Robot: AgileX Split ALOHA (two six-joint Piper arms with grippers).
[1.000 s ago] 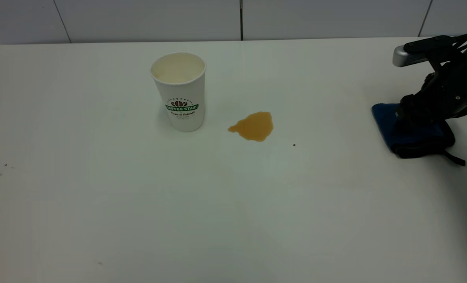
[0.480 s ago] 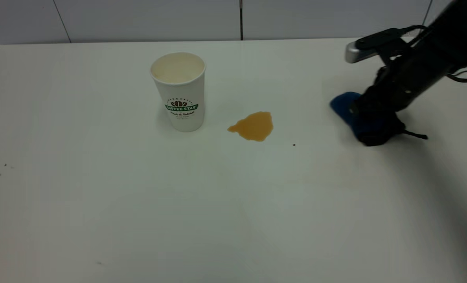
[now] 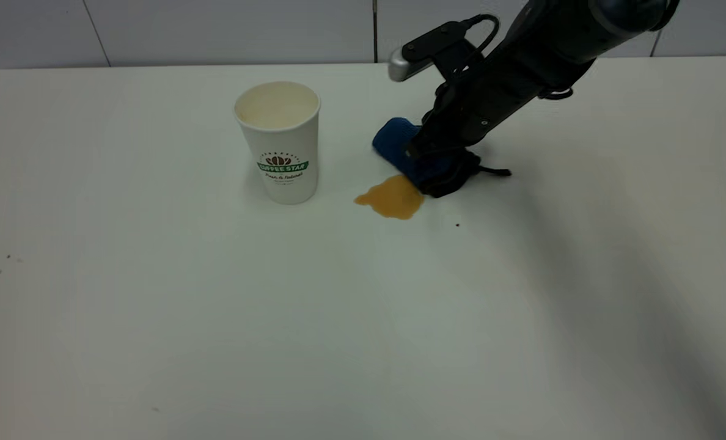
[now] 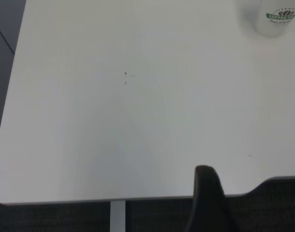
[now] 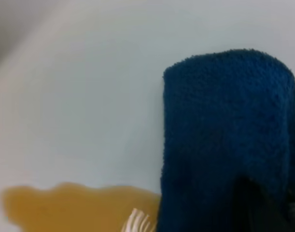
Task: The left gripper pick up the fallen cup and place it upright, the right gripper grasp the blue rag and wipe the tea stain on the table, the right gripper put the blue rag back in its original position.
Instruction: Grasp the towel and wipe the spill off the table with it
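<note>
The white "COFFEE STAR" cup (image 3: 280, 143) stands upright on the white table (image 3: 155, 305), left of centre; its base shows in the left wrist view (image 4: 277, 19). The amber tea stain (image 3: 393, 197) lies to its right and shows in the right wrist view (image 5: 75, 205). My right gripper (image 3: 439, 165) is shut on the blue rag (image 3: 399, 146) and presses it on the table, its edge touching the stain's far right side. The rag fills the right half of the right wrist view (image 5: 224, 135). My left gripper is out of the exterior view; only one black finger (image 4: 207, 198) shows over the table's edge.
A tiny dark speck (image 3: 458, 225) lies right of the stain. More specks (image 3: 8, 257) lie at the table's left. A grey tiled wall (image 3: 216, 30) runs behind the table.
My right gripper has dragged the blue rag leftward from the table's right side to the edge of the stain. The cup and stain have not moved.
</note>
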